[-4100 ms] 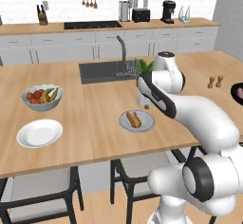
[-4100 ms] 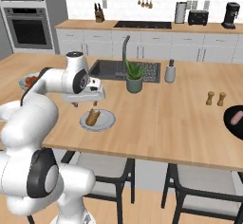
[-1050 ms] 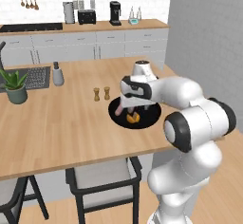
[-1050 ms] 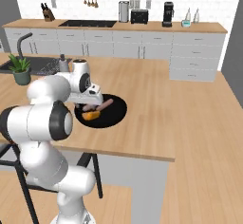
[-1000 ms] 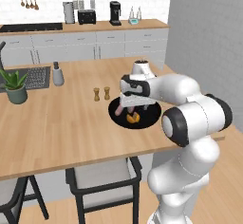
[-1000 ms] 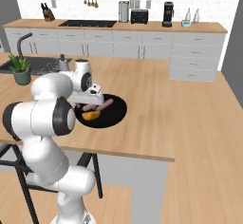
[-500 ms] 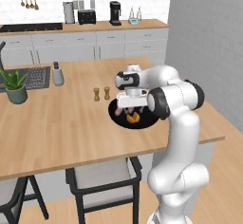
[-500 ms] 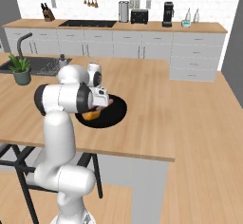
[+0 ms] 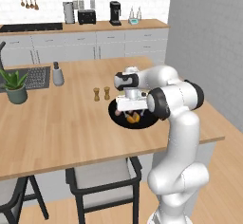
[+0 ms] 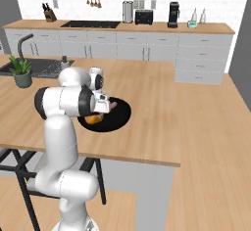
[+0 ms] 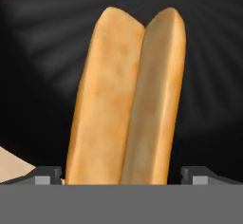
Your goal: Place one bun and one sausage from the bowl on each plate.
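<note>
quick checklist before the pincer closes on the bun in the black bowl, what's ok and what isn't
1. Pincer over the bowl: ok, the hand is low above it in both base views.
2. Bun centred between the fingertips: ok, it lies midway between the two tips, running lengthwise away from the camera.
3. Jaws wide enough: ok, one tip stands on each side with the bun in the gap.
4. Fingers low enough to grip: cannot tell, the tips barely show.
5. Sausage clear of the grasp: ok, it lies off to the side in the bowl.
6. Plate ready to receive: cannot tell.
</note>
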Controlling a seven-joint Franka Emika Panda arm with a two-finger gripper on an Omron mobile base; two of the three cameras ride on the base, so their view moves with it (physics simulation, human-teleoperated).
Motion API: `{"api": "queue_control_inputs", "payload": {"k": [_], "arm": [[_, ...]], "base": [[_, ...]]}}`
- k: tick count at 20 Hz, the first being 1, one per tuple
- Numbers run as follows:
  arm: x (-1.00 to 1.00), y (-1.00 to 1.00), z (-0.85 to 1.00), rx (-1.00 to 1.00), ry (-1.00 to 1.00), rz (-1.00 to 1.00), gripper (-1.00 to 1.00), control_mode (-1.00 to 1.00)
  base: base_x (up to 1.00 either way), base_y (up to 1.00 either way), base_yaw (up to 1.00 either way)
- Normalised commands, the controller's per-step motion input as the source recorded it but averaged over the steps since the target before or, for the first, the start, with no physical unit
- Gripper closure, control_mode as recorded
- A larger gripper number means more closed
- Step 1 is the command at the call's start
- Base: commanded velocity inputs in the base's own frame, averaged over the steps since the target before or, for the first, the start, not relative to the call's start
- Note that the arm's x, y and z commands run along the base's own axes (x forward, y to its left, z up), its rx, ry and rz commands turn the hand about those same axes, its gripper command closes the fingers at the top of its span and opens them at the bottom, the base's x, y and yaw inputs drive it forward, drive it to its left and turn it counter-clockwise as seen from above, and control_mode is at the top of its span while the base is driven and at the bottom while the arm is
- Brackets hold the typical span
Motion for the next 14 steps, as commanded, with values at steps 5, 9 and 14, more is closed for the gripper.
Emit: {"api": "queue_control_inputs", "payload": {"k": [5,9,14], "arm": [[0.04,0.00,-0.35,0.00,-0.03,0.00,-1.00,-1.00],[0.12,0.00,-0.03,0.00,-0.08,0.00,-1.00,-1.00],[0.00,0.00,0.00,0.00,-0.02,0.00,1.00,-1.00]], "base": [[0.00,0.00,0.00],[0.00,0.00,0.00],[0.00,0.00,0.00]]}}
